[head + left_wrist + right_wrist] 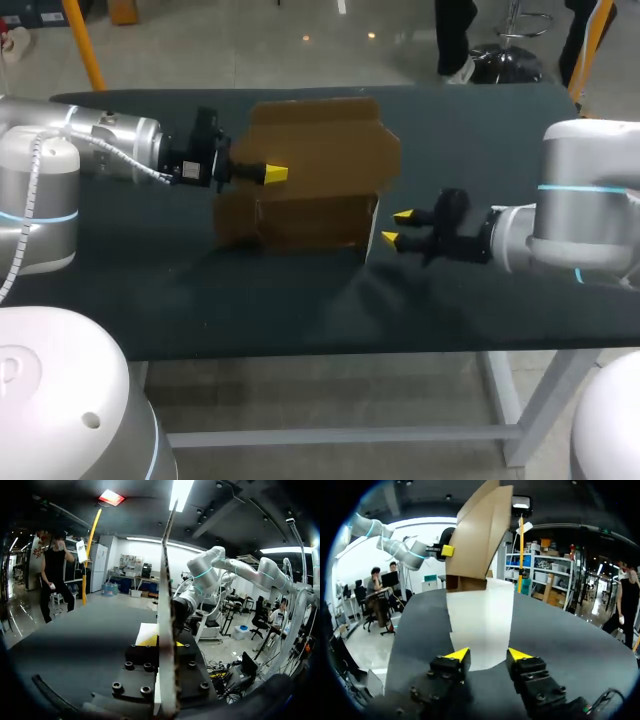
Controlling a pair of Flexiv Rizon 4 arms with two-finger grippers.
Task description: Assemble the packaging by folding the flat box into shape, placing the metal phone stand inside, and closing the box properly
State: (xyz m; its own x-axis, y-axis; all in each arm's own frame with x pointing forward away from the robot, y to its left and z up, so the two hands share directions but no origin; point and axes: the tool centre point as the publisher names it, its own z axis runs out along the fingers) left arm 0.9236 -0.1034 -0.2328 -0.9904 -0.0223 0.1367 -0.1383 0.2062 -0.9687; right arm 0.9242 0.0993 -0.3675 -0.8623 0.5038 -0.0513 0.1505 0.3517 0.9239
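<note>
- Brown cardboard box [310,190] sits mid-table [300,310], partly popped up: a low open body on the near side, with a tall panel and flaps rising behind it on the far side.
- Left gripper [275,174] comes in from the left and is clamped on the box's upright panel. The left wrist view shows the cardboard edge-on between the two yellow tips, both pressed against it.
- Right gripper [397,227] is just right of the box, low by the table, fingers spread wide and holding nothing.
- White flap [480,622] stands upright ahead of the right gripper, just short of its open fingertips. I can't tell whether it touches them.
- Metal phone stand isn't visible in any view.
- Progress is early, I'd say. The box is only partly in shape, with flaps loose and the top open.
- Left to do: finish squaring the box, fold and tuck the bottom and side flaps, put the stand in, close the lid.
</note>
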